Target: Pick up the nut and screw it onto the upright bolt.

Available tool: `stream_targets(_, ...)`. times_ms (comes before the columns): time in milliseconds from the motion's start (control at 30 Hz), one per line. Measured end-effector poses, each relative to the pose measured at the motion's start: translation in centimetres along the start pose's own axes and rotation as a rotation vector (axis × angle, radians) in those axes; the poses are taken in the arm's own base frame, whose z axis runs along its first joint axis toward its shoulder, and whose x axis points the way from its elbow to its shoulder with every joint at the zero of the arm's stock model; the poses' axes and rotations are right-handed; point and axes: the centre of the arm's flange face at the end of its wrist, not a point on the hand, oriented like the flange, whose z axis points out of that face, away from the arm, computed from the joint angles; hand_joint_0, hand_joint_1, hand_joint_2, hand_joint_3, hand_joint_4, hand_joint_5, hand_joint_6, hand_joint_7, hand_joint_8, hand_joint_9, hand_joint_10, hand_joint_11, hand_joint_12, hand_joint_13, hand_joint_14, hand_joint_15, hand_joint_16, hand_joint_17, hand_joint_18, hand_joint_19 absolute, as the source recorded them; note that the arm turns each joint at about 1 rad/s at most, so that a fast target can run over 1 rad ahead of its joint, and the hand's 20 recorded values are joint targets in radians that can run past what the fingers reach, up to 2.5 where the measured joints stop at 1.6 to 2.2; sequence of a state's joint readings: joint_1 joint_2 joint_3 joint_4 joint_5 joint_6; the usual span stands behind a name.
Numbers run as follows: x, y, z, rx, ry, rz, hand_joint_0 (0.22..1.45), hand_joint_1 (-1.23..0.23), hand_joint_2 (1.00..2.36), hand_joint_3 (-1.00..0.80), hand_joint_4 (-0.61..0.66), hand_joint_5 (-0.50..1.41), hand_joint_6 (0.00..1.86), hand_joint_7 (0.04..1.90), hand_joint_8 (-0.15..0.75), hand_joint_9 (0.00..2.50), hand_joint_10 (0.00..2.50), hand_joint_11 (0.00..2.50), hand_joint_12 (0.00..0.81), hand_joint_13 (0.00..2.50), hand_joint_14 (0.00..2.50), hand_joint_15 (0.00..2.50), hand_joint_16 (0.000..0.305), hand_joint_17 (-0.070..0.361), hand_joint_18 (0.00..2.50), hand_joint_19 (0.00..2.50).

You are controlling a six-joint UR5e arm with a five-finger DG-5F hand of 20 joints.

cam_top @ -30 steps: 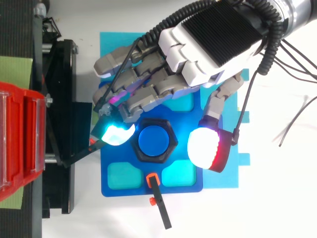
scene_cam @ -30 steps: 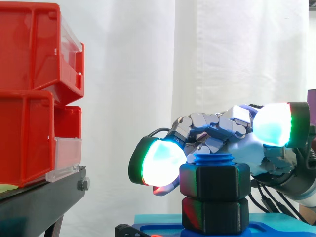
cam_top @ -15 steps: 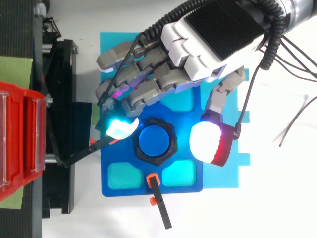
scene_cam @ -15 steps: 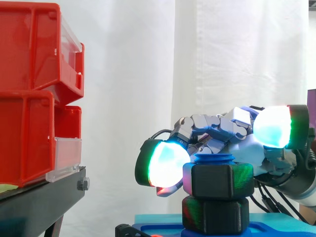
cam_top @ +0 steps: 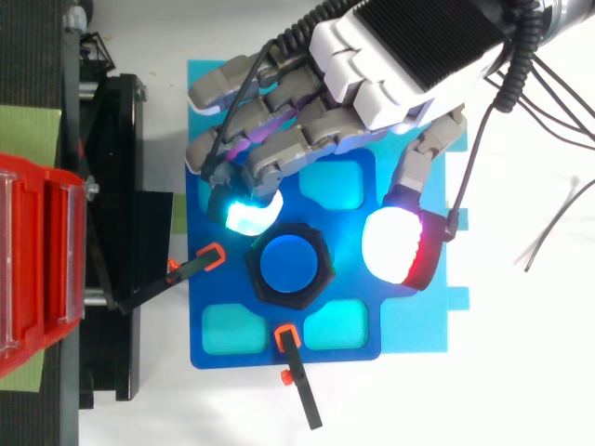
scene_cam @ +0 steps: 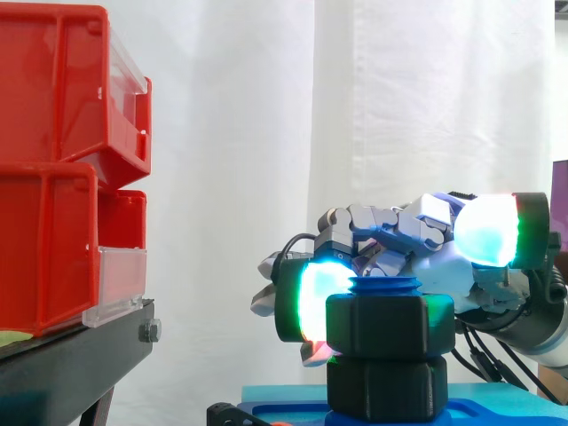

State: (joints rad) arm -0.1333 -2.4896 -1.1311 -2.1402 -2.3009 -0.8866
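**Task status.** The hand [cam_top: 409, 56] reaches in over the bolt [cam_top: 285, 265] from the far side. Its fingers are curled but close on nothing. One glowing fingertip pad [cam_top: 246, 214] lies against the nut's flank on the side toward the bins. The thumb pad [cam_top: 395, 246] stands clear on the opposite side and, in the side view, above the bolt's top.

The blue fixture plate [cam_top: 214, 290] carries the bolt upright at its centre. The black hexagonal nut [scene_cam: 390, 327] is already on the bolt, whose blue tip shows just above it. The nut sits down on a second black hexagonal collar [scene_cam: 386, 387] at the bolt's foot, and no gap can be made out between them.

Judgement: pick-up and threading are done. At most a last turn and the hand's withdrawal are left.

**Surroundings.**
- Red bins [scene_cam: 53, 160] on a black stand [scene_cam: 71, 355] are well apart from the bolt, with a white curtain [scene_cam: 231, 177] behind.
- A cyan mat [cam_top: 414, 325] lies on the table [cam_top: 521, 372] under the plate.
- Two black clamps with orange tips point at the bolt, one [cam_top: 191, 269] from the stand side and one [cam_top: 299, 386] from the near side.
- The stand-side clamp lies just beside the working fingertip and could foul its sweep.
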Motion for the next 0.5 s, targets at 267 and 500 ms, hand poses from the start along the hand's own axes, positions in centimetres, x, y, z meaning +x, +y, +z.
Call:
stream_targets(267,-0.33,-0.26,-0.38,-0.001,0.001,-0.005,0.52,-0.15,1.0,-0.5,0.17,-0.01,0.61,1.36,0.251,0.9,0.0,0.0,0.242,0.61,0.0,0.0,0.026,0.057,0.35,0.0)
stream_targets(500,-0.91,-0.52,-0.56,-0.007,0.004,-0.012,0.52,-0.15,1.0,-0.5,0.17,0.0,0.5,1.54,0.249,0.9,0.0,0.0,0.241,0.61,0.0,0.0,0.025,0.057,0.36,0.01)
